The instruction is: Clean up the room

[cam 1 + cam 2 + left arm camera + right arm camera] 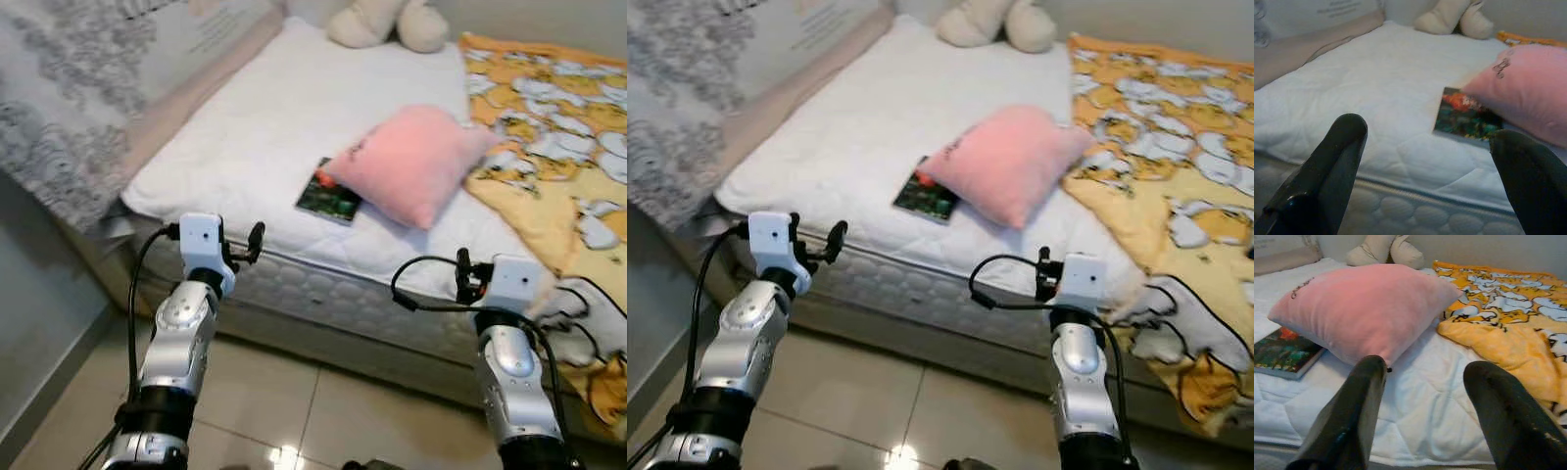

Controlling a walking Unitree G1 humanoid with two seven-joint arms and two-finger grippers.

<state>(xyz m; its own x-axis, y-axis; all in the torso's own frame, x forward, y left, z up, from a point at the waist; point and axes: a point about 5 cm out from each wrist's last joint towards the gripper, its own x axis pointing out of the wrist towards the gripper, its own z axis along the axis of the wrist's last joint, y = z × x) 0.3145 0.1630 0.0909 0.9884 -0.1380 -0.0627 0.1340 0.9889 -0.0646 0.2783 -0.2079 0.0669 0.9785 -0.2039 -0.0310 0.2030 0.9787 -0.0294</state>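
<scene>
Right now both arms are raised at the bed's near edge, the left gripper [1425, 171] and right gripper [1427, 411] spread wide and holding nothing, touching nothing. Just beyond on the mattress [255, 127] lies a book [330, 200], its far corner tucked under the pink pillow [416, 162]. I'd lift the pillow aside first. Farther right is a rumpled yellow blanket [558, 147]; at the head, a plush toy [387, 22].
</scene>
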